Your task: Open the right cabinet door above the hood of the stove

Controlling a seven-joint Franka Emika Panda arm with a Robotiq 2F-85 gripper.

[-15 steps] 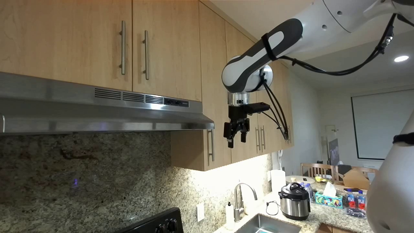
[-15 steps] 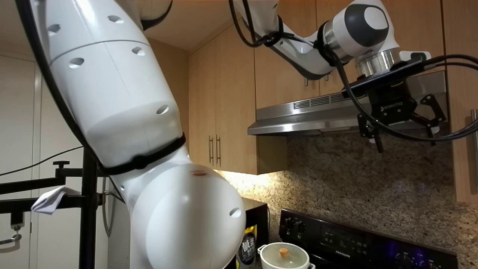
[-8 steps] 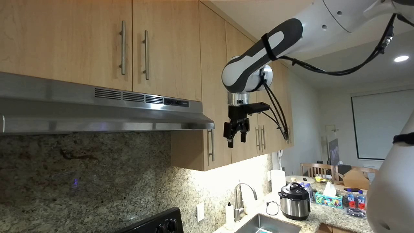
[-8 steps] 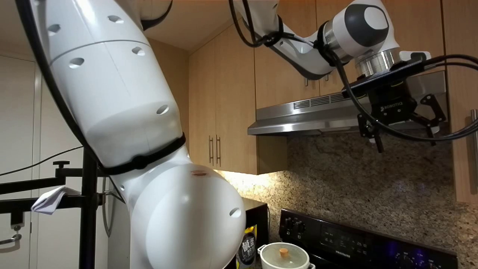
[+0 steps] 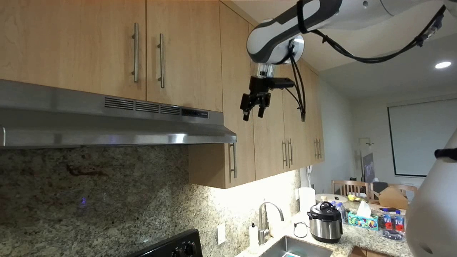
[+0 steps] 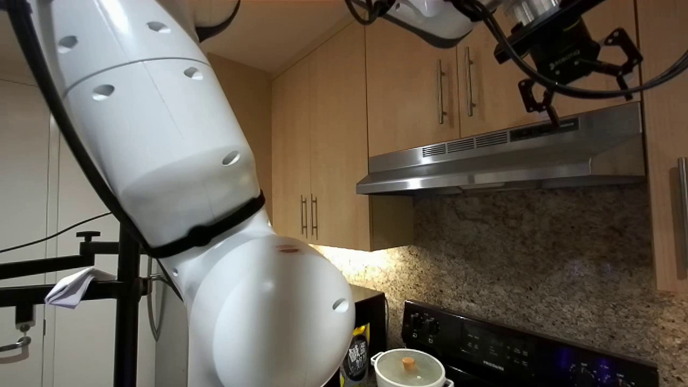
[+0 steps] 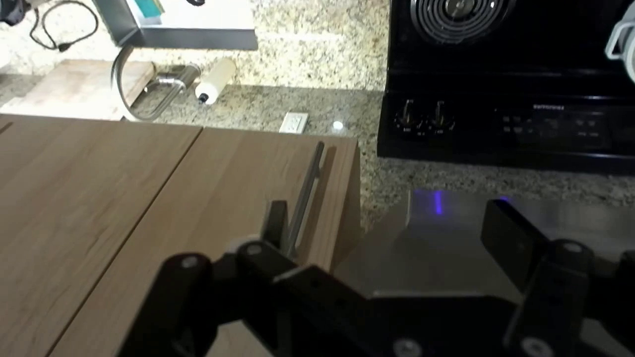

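Note:
The right cabinet door is shut above the steel hood, its bar handle along its left edge. The door also shows in an exterior view, partly hidden by the arm, its handle visible. The wrist view does not show it. My gripper is open and empty, pointing down, right of and apart from the door and handle. In an exterior view my gripper overlaps the door's lower right. In the wrist view the open jaws have the hood behind them. The black stove is below.
A longer wood cabinet with a bar handle stands right of the hood; it also shows in the wrist view near the left finger. The left twin door adjoins. Cables hang from the wrist.
My gripper has risen from below the hood's level to around its top edge, tilting slightly and staying open. In an exterior view both short doors' handles are now uncovered. The door has not moved.

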